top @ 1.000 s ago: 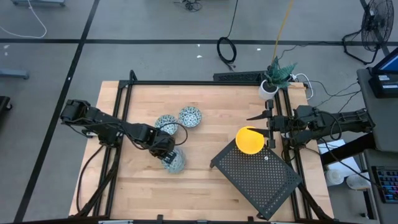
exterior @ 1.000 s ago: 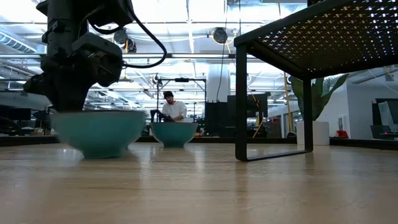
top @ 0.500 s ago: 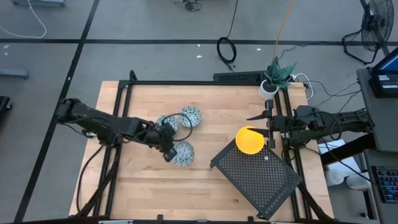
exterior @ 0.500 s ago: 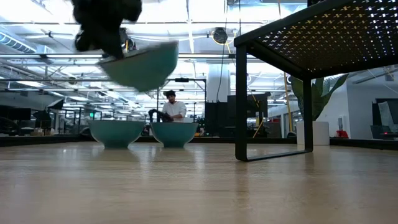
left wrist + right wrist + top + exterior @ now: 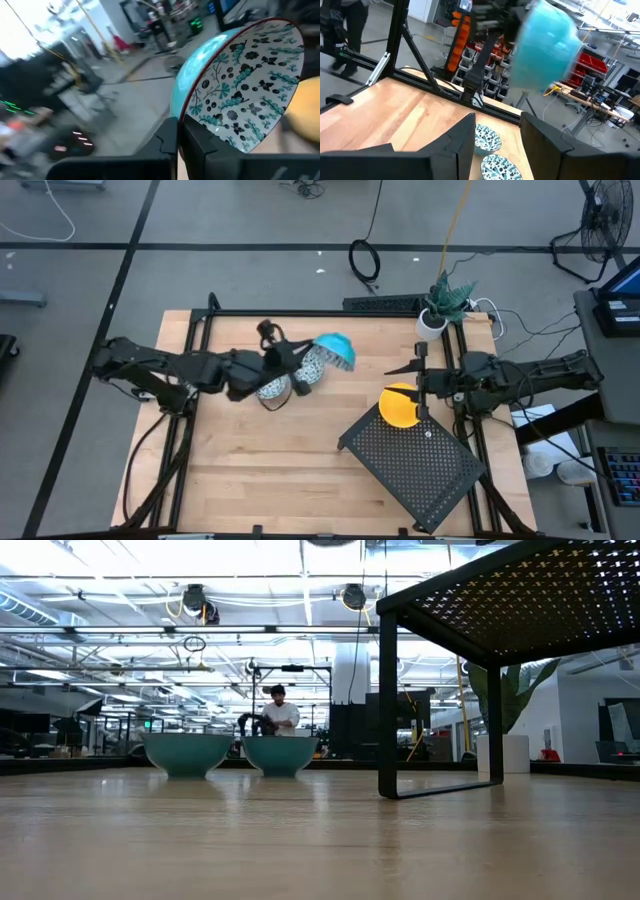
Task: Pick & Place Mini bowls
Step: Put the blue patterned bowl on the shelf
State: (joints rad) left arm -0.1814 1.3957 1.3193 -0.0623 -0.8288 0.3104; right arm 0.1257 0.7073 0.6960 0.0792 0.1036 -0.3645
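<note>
Left gripper (image 5: 300,358): fingers (image 5: 172,142) pinch the rim of a patterned bowl (image 5: 334,350), one finger outside the teal wall, one inside against the blue-and-white print. In the left wrist view the bowl is tipped on edge, its inside showing. High view puts it upper centre of the frame, lifted clear of the desk (image 5: 240,470); the low view confirms this, as neither bowl nor gripper appears at desk level there.

Right gripper (image 5: 425,385): fingers (image 5: 462,137) spread, nothing between them. It waits at centre right of the high view, just beside a yellow bowl (image 5: 400,404) that rests at the upper corner of the black perforated rack (image 5: 415,465).

Remaining bowls: two more patterned bowls (image 5: 270,388) sit on the desk under and just left of the left gripper, side by side; the low view shows them as two teal bowls (image 5: 188,753) left of centre, upright. Only one yellow bowl is visible; any others are not in view.

Progress, as a judgement: one yellow bowl appears placed at the rack, one patterned bowl is in transit, carried towards the rack side. Two patterned bowls are untouched. The task looks roughly at its middle, with passing the held bowl to the right gripper as the step in hand.

Other: white plant pot (image 5: 432,323) at upper right edge of the desk, well apart from the work.
</note>
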